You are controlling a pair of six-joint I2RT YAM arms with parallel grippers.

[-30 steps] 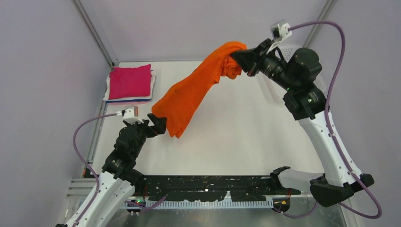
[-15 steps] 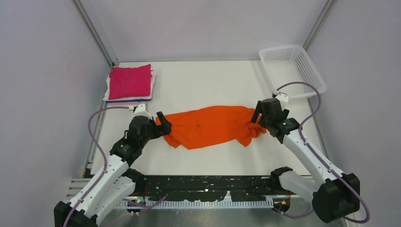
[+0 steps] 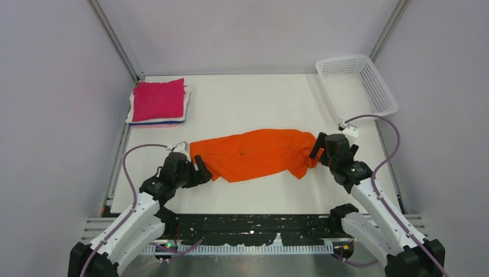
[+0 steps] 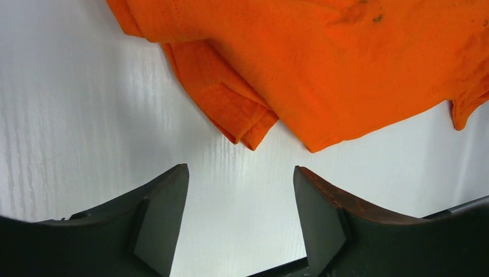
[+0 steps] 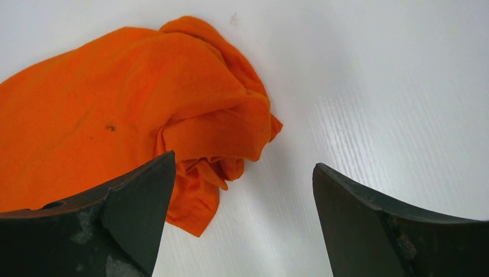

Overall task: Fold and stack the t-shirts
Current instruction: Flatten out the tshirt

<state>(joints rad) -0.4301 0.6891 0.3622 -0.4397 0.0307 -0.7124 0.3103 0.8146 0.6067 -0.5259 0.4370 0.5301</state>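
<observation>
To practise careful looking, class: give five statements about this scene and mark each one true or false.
1. The orange shirt lies on the table. True.
2. The left gripper holds that shirt. False: its fingers are open, clear of the cloth.
3. A pink shirt tops the stack at the far left. True.
4. The basket holds a shirt. False: no shirt shows in it.
5. The right gripper is shut. False: its fingers are open and empty.

Orange t-shirt (image 3: 254,153) — soft matt cloth; table (image 3: 259,104) — smooth white, faint grain.
</observation>
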